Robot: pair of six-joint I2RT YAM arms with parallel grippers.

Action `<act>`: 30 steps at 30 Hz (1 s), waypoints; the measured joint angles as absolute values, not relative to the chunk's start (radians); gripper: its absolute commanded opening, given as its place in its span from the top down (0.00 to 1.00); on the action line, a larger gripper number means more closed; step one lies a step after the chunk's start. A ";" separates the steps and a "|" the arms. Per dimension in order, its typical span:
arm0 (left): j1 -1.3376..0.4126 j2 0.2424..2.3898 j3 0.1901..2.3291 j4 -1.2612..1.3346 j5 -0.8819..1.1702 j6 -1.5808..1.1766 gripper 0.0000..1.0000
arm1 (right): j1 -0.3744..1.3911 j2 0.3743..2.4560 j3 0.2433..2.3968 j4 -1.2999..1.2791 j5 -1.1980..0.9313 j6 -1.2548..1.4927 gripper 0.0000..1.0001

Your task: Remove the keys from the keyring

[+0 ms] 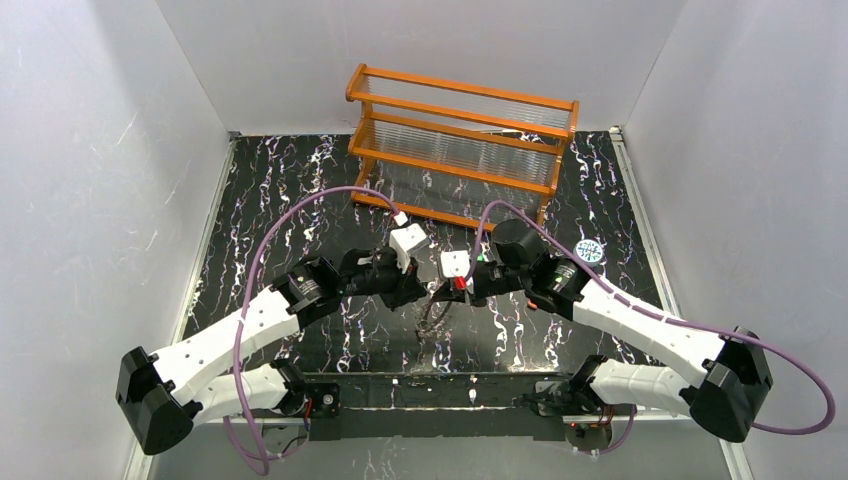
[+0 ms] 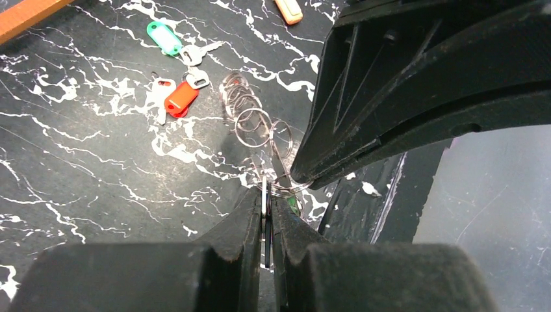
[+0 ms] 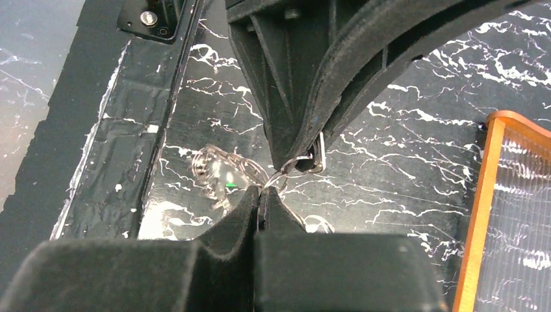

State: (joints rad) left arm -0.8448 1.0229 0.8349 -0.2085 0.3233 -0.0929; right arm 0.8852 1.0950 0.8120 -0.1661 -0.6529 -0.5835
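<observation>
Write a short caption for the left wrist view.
Left gripper pinches the keyring; green key and red key lie on the table.

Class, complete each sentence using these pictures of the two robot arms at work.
Beside the red-headed silvery key on the black marbled table lies another key, its plastic head ___.
The left gripper and right gripper pinch the chain of silvery wire rings, jaws ___.
The small round blue-white lid lies on the robot's ___ side.
Missing: green; shut; right.

Blocked at mid-desk (image 1: 270, 200) by left end effector (image 1: 421, 292) and right end effector (image 1: 468, 289), tip to tip, keyring (image 2: 266, 214) between. Closed at far edge by orange rack (image 1: 460, 140), at both sides by walls (image 1: 100, 150). Open beside the rack, left and right, apart from loose keys (image 2: 180, 99) and a lid (image 1: 590, 252).
</observation>
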 measured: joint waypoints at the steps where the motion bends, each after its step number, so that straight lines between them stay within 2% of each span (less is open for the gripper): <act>1: -0.845 1.024 0.842 -0.218 0.321 -0.083 1.00 | 0.889 1.095 0.815 -0.166 -0.650 -0.586 0.99; 10: -0.841 0.991 0.813 -0.197 0.421 0.066 1.00 | 0.913 1.092 0.817 -0.170 -0.614 -0.583 0.99; 23: -0.840 0.935 0.735 -0.165 0.455 0.210 1.00 | 0.928 1.016 0.564 0.230 -0.566 -0.458 0.98; 30: -0.840 0.929 0.710 -0.164 0.455 0.250 1.00 | 0.910 1.033 0.462 0.424 -0.563 -0.399 0.90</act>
